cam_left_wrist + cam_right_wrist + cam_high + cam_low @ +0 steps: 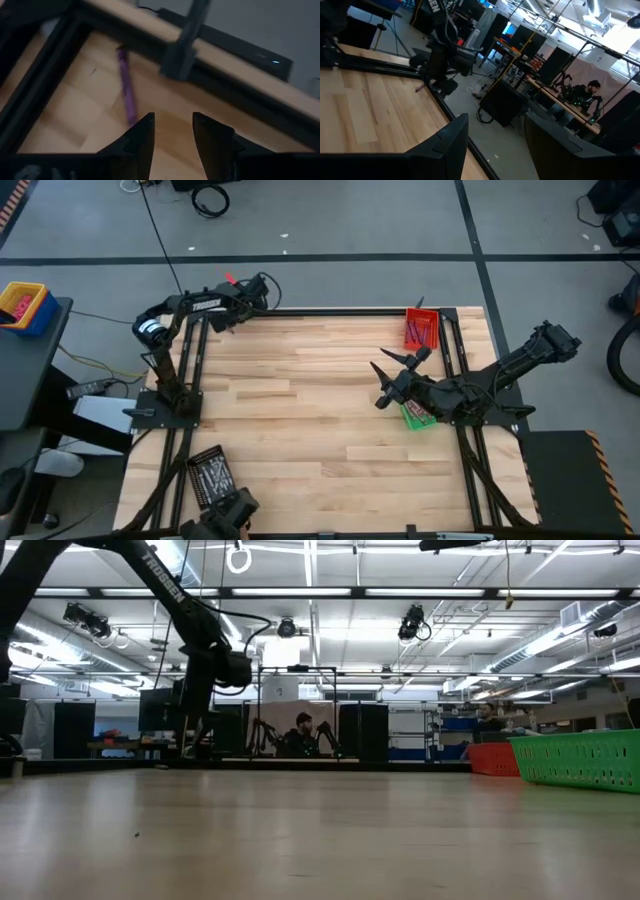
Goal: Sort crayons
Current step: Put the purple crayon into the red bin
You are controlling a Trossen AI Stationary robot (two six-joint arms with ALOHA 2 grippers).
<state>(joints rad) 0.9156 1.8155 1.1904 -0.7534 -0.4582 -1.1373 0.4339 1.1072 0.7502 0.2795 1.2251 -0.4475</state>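
The left gripper (172, 131) hangs over the far left corner of the table (300, 410), tilted down toward the wood, and its two fingers stand parted with nothing between them. Just ahead of the fingertips and a little off to the side of one finger lies a purple crayon (126, 89), flat on the wood close to the dark frame rail (50, 85) that runs along the table edge. The crayon's long axis points away from the gripper, roughly in line with the fingers' own reach and at a slight slant, so the gap between the fingers runs nearly across the stick; its near end stops just short of one fingertip, not touching. By my judgement the coming move is a short shift sideways and forward to centre the gap over the crayon, then a descent; the rail close beside it leaves little room on that side. The right gripper (385, 385) waits well apart, over the right half of the table beside the green tray (416, 415) and near the red tray (421, 328), fingers spread and empty. The left arm is plainly the nearer one to this crayon.
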